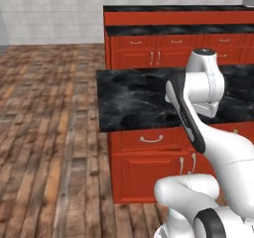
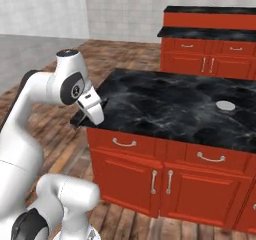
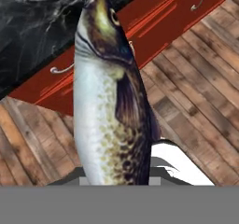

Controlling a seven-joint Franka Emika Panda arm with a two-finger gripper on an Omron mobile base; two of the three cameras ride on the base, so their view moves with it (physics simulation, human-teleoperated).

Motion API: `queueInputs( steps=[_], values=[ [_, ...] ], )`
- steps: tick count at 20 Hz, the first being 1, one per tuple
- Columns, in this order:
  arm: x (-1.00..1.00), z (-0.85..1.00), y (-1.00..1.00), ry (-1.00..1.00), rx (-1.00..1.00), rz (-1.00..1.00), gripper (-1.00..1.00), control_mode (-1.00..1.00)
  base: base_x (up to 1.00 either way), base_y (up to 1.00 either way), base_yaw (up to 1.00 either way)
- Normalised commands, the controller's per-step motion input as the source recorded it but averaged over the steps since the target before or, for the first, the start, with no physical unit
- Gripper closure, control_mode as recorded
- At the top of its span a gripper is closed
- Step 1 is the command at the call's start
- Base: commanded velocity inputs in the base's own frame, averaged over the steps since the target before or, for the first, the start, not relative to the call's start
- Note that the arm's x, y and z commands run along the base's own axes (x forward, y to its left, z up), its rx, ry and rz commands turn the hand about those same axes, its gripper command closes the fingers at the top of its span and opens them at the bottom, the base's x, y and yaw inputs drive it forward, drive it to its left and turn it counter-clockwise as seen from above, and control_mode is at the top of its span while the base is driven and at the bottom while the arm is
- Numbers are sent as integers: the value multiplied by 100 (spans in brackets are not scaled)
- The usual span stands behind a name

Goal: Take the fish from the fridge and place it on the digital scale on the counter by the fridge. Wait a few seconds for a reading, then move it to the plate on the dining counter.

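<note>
Fish (image 3: 109, 101) fills the middle of the hand view, head toward the top of the frame, pale belly to the left and dark mottled flank to the right, its tail end running down to where the gripper's tips would be. The claw looks clenched on it, though the tips themselves are hidden behind its body. In the right base view the gripper (image 2: 89, 111) hangs at centre left, just off the near corner of the counter (image 2: 170, 106), and a small dark shape juts from it there.

So the fish is out of the fridge and in hand. Whether the weighing is done I cannot tell; a small round grey disc (image 2: 225, 105) sits on the marble at the right of that view, too small to name. The plate is yet to receive the fish, so at least the final placing remains.
</note>
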Motion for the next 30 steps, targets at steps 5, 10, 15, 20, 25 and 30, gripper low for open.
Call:
queueInputs(
  steps=[5,10,15,20,25,30],
  values=[
    [0,0,0,0,0,0,100,100,-3,100,3],
    [0,0,0,0,0,0,100,100,12,100,0],
    [0,0,0,0,0,0,100,100,37,100,0],
    [0,0,0,0,0,0,100,100,69,100,-1],
    [0,0,0,0,0,0,100,100,100,100,-7],
    [0,0,0,0,0,0,100,100,100,93,-11]
  ],
)
